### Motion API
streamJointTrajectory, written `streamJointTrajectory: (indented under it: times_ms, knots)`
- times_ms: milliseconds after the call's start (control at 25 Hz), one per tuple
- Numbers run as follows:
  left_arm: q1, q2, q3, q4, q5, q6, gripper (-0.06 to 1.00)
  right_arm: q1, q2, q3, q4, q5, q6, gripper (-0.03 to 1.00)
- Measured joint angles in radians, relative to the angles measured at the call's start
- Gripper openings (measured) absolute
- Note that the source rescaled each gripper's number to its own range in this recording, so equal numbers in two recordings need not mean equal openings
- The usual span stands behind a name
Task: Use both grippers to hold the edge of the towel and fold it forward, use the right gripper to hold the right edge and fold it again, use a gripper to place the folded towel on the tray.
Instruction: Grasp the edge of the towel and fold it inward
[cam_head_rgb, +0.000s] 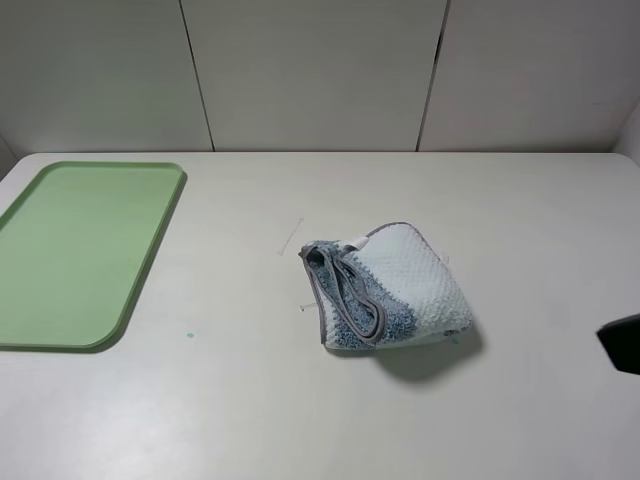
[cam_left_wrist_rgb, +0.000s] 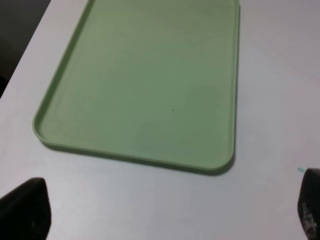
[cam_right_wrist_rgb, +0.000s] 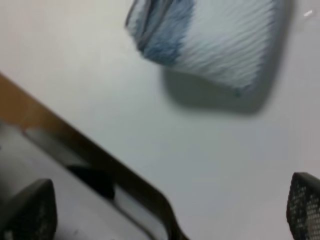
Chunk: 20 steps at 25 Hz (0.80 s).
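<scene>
Ahead of the right end effector (cam_right_wrist_rgb: 167, 210), the towel (cam_right_wrist_rgb: 215, 42) is nubbly terry cloth; ahead of the left end effector (cam_left_wrist_rgb: 167, 207), the tray (cam_left_wrist_rgb: 150, 85) is smooth matt plastic.

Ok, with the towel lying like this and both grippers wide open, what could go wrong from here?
1. The striped white and blue-grey terry towel lies bunched, its grey hem looped over itself, so the open left gripper and right gripper may pinch several layers or miss the edge.
2. It sits apart from the flat light green plastic tray; a loose fold could come undone on the carry across.
</scene>
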Motion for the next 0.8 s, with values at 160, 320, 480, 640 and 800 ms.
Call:
streamJointTrajectory:
  times_ms: [160, 320, 480, 640, 800]
  knots:
    - [0.000, 0.000, 0.000, 0.000, 0.000, 0.000, 0.99, -0.121, -0.148, 0.062, -0.043, -0.007, -0.044, 1.00]
    - [0.000, 0.000, 0.000, 0.000, 0.000, 0.000, 0.99, -0.303, -0.279, 0.137, -0.050, -0.043, -0.131, 1.00]
    - [0.000, 0.000, 0.000, 0.000, 0.000, 0.000, 0.99, -0.472, -0.410, 0.236, -0.050, -0.114, -0.175, 1.00]
    - [0.000, 0.000, 0.000, 0.000, 0.000, 0.000, 0.99, -0.604, -0.549, 0.321, -0.050, -0.183, -0.183, 1.00]
    - [0.000, 0.000, 0.000, 0.000, 0.000, 0.000, 0.99, -0.702, -0.650, 0.334, -0.044, -0.188, -0.186, 1.00]
